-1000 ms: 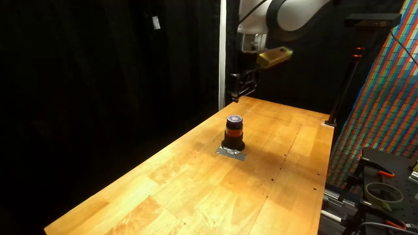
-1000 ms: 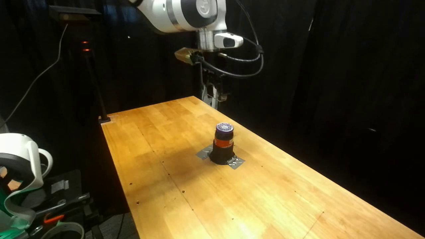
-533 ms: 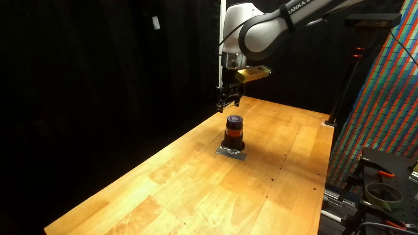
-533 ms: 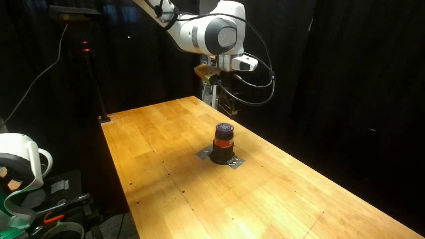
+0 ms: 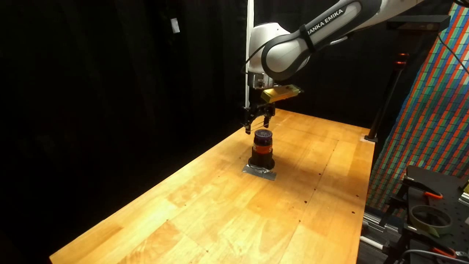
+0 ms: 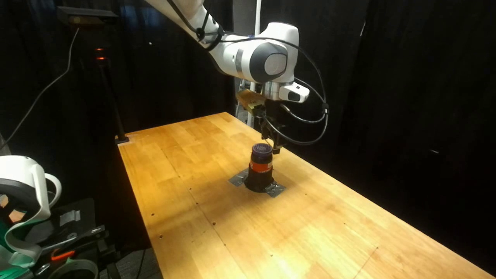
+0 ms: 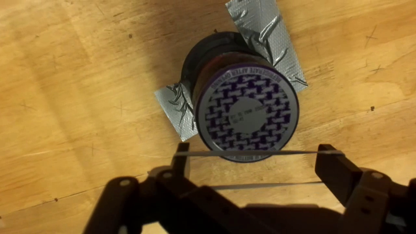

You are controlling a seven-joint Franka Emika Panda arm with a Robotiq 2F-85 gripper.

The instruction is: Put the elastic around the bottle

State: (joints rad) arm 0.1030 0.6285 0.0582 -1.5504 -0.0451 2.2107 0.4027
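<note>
The bottle (image 5: 262, 149) is small and dark with an orange-red band and a purple-and-white patterned lid. It stands upright in a black base in both exterior views (image 6: 261, 166) and shows from above in the wrist view (image 7: 247, 113). My gripper (image 5: 257, 128) is open, just above and beside the lid; it also shows in an exterior view (image 6: 270, 144) and the wrist view (image 7: 254, 151). The elastic (image 7: 201, 153) is a thin pale loop stretched around both fingers. One strand crosses over the lid's near edge in the wrist view; the other lies apart from the lid.
The black base (image 6: 259, 182) is fixed to the wooden table (image 5: 220, 205) with grey tape (image 7: 276, 39). A black post (image 5: 384, 102) stands at the table's far corner. A side bench (image 5: 439, 183) holds a tape roll (image 5: 430, 220) and tools.
My arm has come down and forward toward the bottle, with the elastic still stretched on the open fingers. The bottle and its base have not moved.
</note>
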